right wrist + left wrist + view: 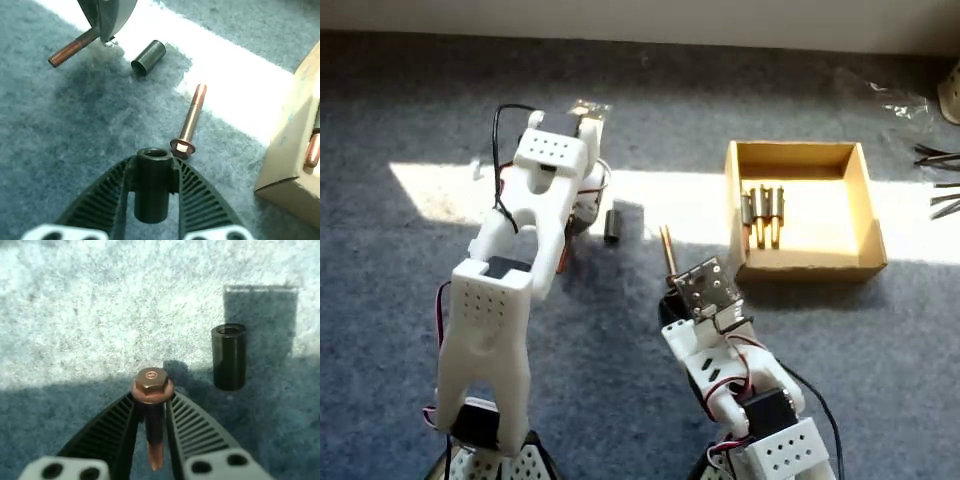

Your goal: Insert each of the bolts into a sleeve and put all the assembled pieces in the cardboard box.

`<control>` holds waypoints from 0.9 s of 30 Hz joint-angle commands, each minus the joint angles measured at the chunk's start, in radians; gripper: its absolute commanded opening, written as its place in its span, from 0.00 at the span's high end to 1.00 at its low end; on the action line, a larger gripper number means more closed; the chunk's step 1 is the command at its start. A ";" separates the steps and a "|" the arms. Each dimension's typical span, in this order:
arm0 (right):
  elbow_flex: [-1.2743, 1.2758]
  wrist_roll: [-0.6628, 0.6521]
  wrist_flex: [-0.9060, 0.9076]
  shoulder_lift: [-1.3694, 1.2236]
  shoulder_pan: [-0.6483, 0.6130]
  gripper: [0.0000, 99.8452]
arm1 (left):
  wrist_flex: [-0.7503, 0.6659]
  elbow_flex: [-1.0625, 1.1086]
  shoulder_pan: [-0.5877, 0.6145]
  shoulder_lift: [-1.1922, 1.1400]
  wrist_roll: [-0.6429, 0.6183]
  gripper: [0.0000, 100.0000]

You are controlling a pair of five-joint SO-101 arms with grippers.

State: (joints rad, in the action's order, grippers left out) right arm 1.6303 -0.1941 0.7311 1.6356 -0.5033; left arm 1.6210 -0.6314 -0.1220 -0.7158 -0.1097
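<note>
**Bolt-and-sleeve assembly, partly complete.**
The left gripper [152,397] is clamped on a copper-coloured hex-head bolt [151,383], and near it a black cylindrical sleeve [228,356] lies loose on the grey carpet [400,110]. A second copper bolt [190,120] lies just beside the right gripper [152,162], which grips another black sleeve [151,195]. Three assembled pieces [763,215] appear to lie in the open cardboard box [810,268]. Two pairs seemingly remain to be joined and boxed.
</note>
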 commanded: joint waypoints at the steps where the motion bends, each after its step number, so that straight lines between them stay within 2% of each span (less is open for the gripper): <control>1: 0.008 -0.009 -0.067 0.008 -0.013 1.00 | 0.014 -0.047 -0.022 0.160 0.078 1.00; 3: 0.016 -0.008 -0.084 0.008 -0.013 1.00 | 0.031 -0.047 -0.044 0.205 0.115 1.00; 10: 0.018 -0.003 -0.203 0.008 -0.022 1.00 | 0.041 -0.045 -0.101 0.321 0.123 1.00; 16: 0.019 -0.011 -0.289 0.004 -0.151 1.00 | 0.046 0.021 -0.130 0.463 0.124 1.00; 21: 0.019 -0.009 -0.303 0.008 -0.179 1.00 | 0.040 0.134 -0.122 0.639 0.126 1.00; 24: 0.021 -0.005 -0.386 0.004 -0.177 1.00 | -0.026 0.240 -0.122 0.762 0.127 1.00; 27: 0.019 -0.005 -0.414 0.008 -0.179 1.00 | -0.118 0.395 -0.124 0.895 0.180 1.00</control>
State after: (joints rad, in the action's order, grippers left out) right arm 1.6594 -0.1941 0.3690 1.6341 -0.6705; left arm 1.5842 -0.3337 -0.2340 0.0222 0.0299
